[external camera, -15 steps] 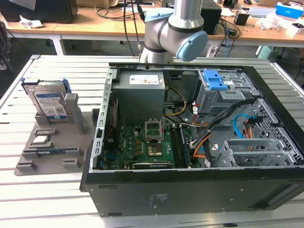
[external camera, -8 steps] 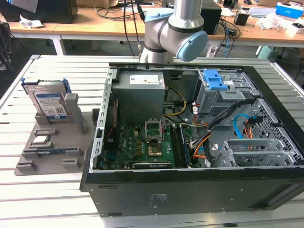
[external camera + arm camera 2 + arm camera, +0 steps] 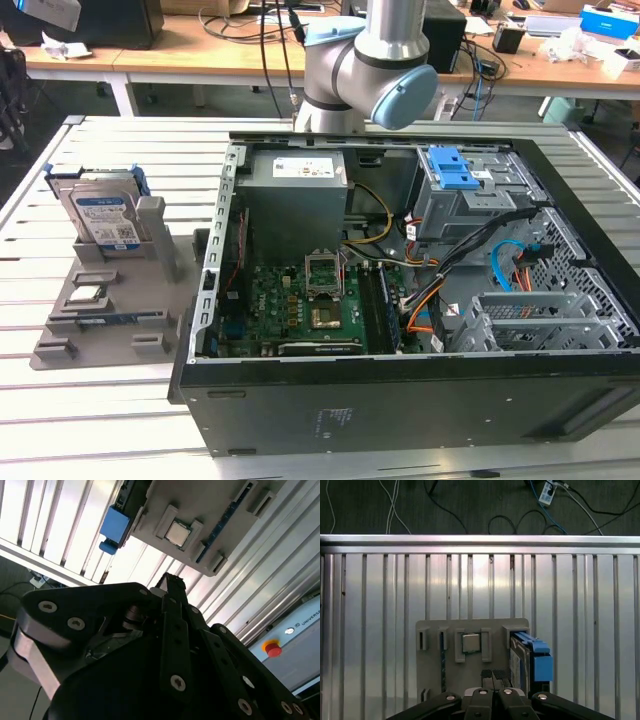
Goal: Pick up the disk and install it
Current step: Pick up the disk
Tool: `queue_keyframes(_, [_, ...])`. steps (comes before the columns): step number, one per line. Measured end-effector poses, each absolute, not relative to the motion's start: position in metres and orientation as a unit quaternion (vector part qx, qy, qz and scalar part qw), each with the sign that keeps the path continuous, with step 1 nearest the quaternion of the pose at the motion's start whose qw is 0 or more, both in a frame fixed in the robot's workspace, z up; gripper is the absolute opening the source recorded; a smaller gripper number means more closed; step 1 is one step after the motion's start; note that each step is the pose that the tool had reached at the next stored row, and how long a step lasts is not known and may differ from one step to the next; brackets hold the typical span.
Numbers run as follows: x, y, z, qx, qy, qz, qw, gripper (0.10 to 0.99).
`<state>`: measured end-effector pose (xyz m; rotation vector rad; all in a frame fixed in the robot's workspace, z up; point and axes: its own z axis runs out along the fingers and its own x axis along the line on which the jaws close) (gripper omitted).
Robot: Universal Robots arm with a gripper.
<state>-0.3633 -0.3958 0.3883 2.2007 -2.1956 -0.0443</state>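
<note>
Disk (image 3: 100, 215) upright in grey holder (image 3: 100, 340); gripper (image 3: 492, 674) apparently closed, empty

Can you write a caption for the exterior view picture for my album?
The disk stands upright in its grey holder beside the open computer case, with the robot arm behind.

The ribbed silver metal bench (image 3: 100, 430) carries two things directly on its slats: a grey parts holder (image 3: 105, 347) toward the exterior view's left and, just beside it, a large open black computer case (image 3: 400, 405) lying on its side.
</note>
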Motion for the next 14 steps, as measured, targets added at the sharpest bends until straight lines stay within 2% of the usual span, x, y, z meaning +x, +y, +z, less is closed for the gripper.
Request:
queue_keyframes(5, [-0.363, -0.396, 0.388, 0.708, -0.706, -0.014, 0.016, 0.114])
queue_keyframes(6, [-0.363, -0.396, 0.388, 0.708, -0.706, -0.014, 0.016, 0.169])
queue_keyframes(7, [-0.363, -0.396, 0.388, 0.707, -0.706, -0.014, 0.016, 0.169])
queue_keyframes(8, [-0.363, -0.396, 0.388, 0.707, -0.706, -0.014, 0.016, 0.294])
queue_keyframes(9, [-0.363, -0.396, 0.388, 0.707, -0.707, -0.014, 0.016, 0.541])
queue_keyframes(14, [-0.360, -0.370, 0.388, 0.707, -0.707, -0.014, 0.016, 0.541])
